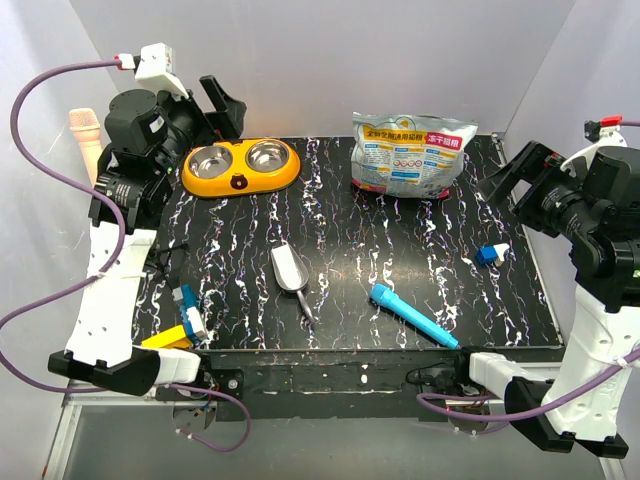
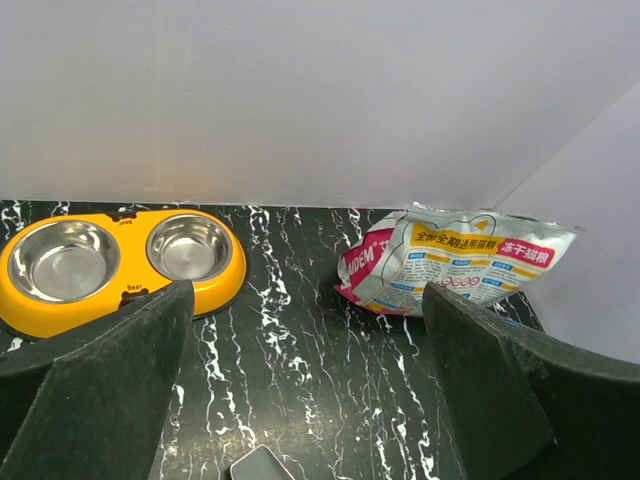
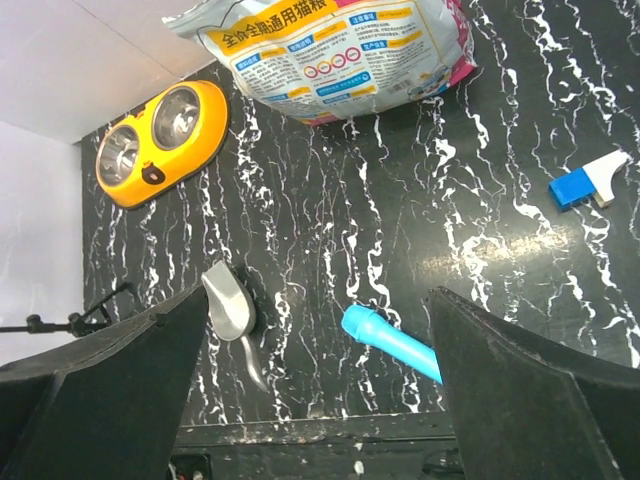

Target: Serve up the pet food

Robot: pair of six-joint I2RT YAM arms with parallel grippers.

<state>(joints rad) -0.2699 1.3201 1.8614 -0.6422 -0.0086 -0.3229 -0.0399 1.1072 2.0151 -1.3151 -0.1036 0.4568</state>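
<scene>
Printing on the one pet food pouch [image 1: 412,155] shows "全价全期通用猫粮" on a yellow band and "冻干猫粮" on a magenta label; the kibble itself is hidden inside. In the top view it lies in the upper right, near the right gripper [image 1: 512,180] and well apart from the left gripper [image 1: 222,108]. Both grippers' jaws are spread wide and hold nothing. One orange double bowl [image 1: 240,181] with two steel cups sits upper left, and one grey scoop [image 1: 290,270] lies at centre.

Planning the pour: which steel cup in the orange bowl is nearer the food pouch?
The right cup in the top view: it sits at the end of the orange bowl facing the pouch; the left cup is farther off.
</scene>
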